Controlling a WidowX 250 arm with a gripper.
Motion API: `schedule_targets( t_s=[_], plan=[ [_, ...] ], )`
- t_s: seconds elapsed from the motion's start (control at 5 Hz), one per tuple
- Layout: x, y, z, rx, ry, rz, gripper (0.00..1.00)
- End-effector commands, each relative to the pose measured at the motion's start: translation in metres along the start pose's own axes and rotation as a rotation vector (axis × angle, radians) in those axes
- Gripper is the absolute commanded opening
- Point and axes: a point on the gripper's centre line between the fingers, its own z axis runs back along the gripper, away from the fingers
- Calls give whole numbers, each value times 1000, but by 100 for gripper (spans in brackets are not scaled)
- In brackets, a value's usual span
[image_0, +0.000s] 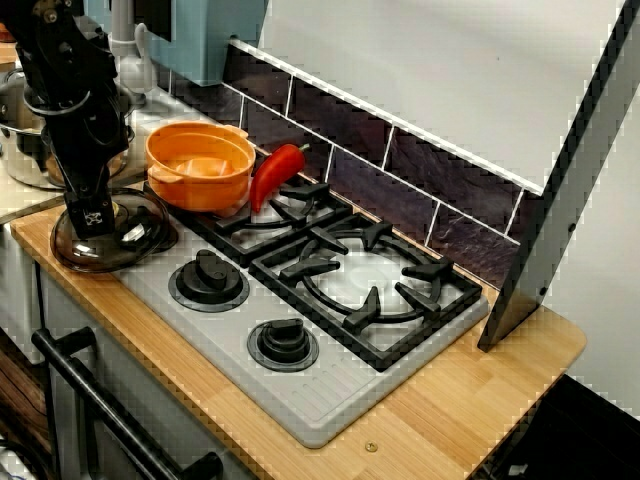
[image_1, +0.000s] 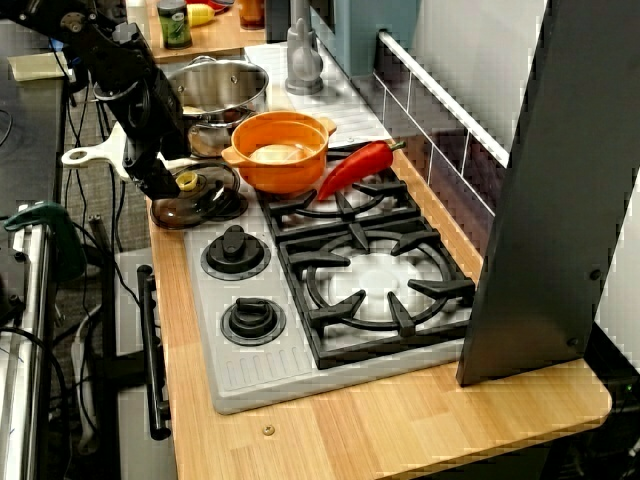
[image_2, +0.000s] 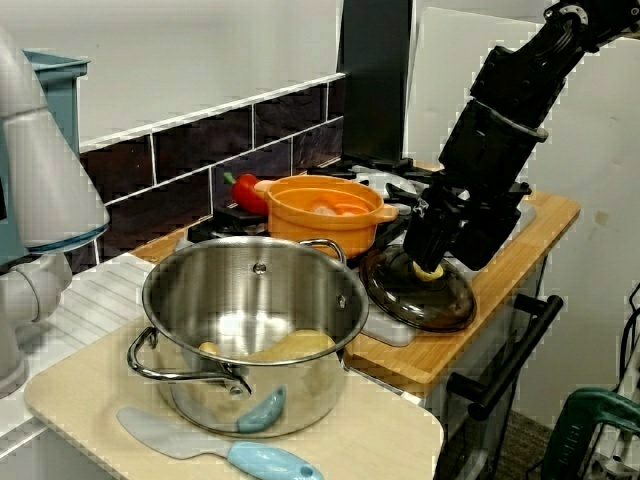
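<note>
Where the wooden counter (image_0: 470, 395) met the grey stove (image_0: 240, 345), the glass lid (image_0: 135, 238) lay flat. The gripper (image_2: 428, 262) stood directly over it, fingers (image_2: 412, 245) drawn in around the yellow knob (image_2: 429, 271) and gripping it, as seen in the view from behind the steel pot (image_2: 250, 330). An orange pot (image_0: 200, 165) sat just beside the lid, with a red pepper (image_0: 275, 175) leaning against it.

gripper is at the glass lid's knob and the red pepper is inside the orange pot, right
No. The gripper is at the knob of the glass lid, but the red pepper lies on the burner grate beside the orange pot, not inside; the view from above shows this.
</note>
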Motion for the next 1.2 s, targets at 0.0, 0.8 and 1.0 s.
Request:
schedule_targets(
  t_s=[0.0,0.8,1.0],
  plan=[
    [11,14,4,-1,-5,-8,100],
    [11,12,-5,1,13,-13,100],
    [12,10,-7,5,16,-14,100]
  ],
)
